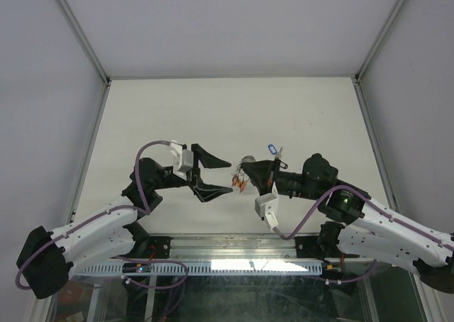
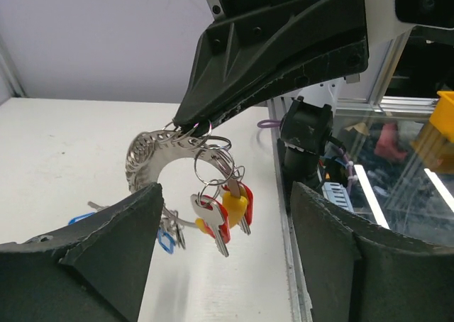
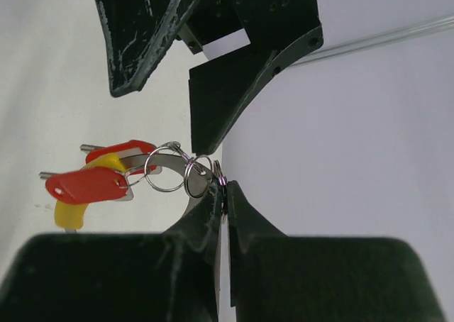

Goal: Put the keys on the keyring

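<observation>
Both arms bend inward from the near desk (image 1: 177, 109) edge and meet mid-width, close to that edge. My left end effector (image 1: 230, 176) stands wide open, facing the hanging keys (image 2: 227, 208). My right end effector (image 3: 225, 193) is clamped on the keyring (image 2: 145, 155), held on edge above the desk. The red and yellow keys dangle blades down. A blue key (image 1: 271, 150) hangs just behind. Open desk runs on beyond.

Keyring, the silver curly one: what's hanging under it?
Red-tagged keys and a yellow-tagged key dangle under the keyring on small rings. A blue tag is half hidden behind the left claw's finger.
</observation>
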Available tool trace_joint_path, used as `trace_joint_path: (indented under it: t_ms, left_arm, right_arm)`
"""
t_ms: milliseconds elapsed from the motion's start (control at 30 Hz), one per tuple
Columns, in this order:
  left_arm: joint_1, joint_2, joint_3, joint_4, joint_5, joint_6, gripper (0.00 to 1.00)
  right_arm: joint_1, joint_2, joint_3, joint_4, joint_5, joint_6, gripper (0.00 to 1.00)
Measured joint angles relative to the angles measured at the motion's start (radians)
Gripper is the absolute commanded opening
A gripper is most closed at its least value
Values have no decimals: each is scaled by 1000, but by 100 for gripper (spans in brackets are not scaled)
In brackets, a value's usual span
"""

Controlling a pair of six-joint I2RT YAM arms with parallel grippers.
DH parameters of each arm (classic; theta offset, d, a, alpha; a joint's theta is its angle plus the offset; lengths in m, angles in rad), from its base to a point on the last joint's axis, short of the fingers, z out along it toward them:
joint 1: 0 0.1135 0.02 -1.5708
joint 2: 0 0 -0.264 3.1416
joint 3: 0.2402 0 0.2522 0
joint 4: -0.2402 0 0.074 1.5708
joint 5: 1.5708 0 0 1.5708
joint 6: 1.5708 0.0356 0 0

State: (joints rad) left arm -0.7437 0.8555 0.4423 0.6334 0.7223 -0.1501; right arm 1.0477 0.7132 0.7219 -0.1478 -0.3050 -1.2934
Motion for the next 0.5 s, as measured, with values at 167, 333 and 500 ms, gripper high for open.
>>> trace_joint_path:
  t_ms: [167,333,500]
  left_arm:
    - [-47,45,0,13,-58,-19,72]
    - [-74,84,0,24,-102,-23,63]
    - [-100,132,1,30,-120,-27,51]
  right_arm:
    - [0,5,0,3,-1,-10,0]
    - [0,9,0,10,-7,-11,0]
    - [0,14,0,17,-8,-15,0]
